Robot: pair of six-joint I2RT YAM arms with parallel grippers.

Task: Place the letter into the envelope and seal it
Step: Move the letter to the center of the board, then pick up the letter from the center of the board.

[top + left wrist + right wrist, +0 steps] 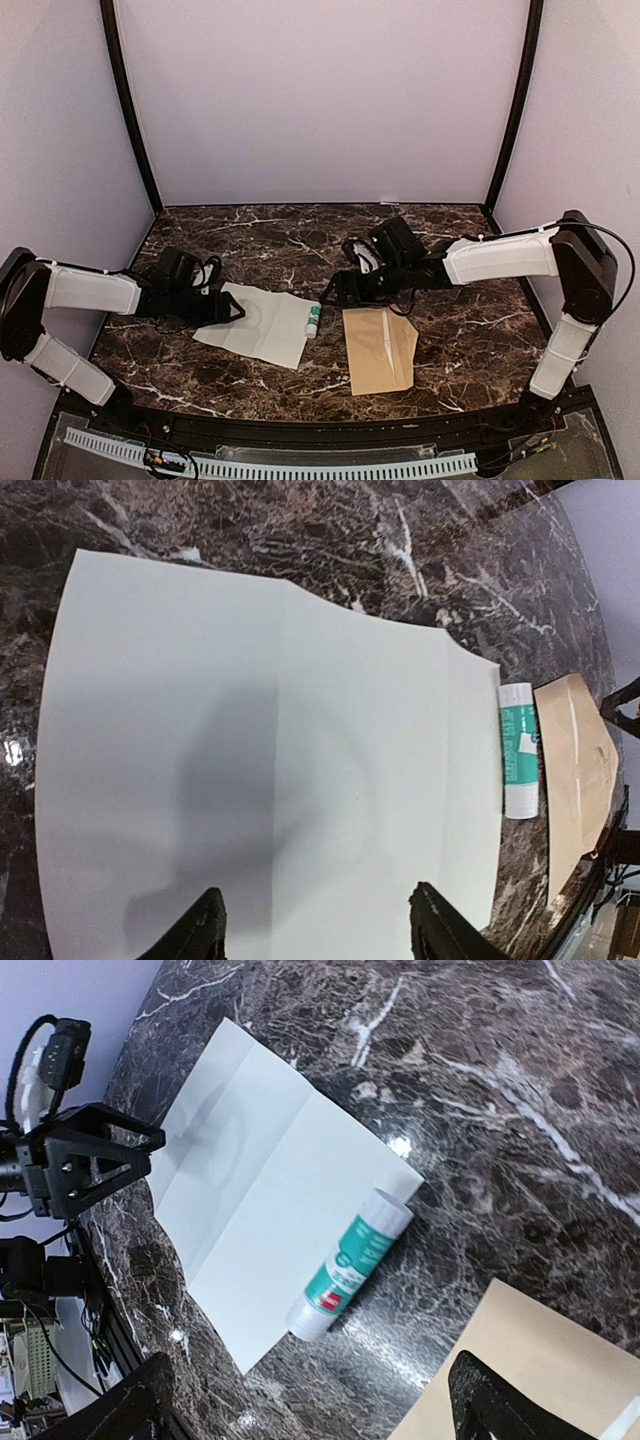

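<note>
Letter [262,325], flat on desk [200,240], long axis left-right, left edge under left end effector [315,935], the nearer arm, fingers apart; envelope [380,350] beside right end effector [320,1410], fingers apart.

No words can be read anywhere. The only label is on the small white round glue stick [350,1265], which lies on the dark marble counter [500,1110] just beside the thin white creased paper letter [270,1210]. Its label is green and white with a little red patch near one end, and the tiny marks on it are too small and blurry to make out.
</note>
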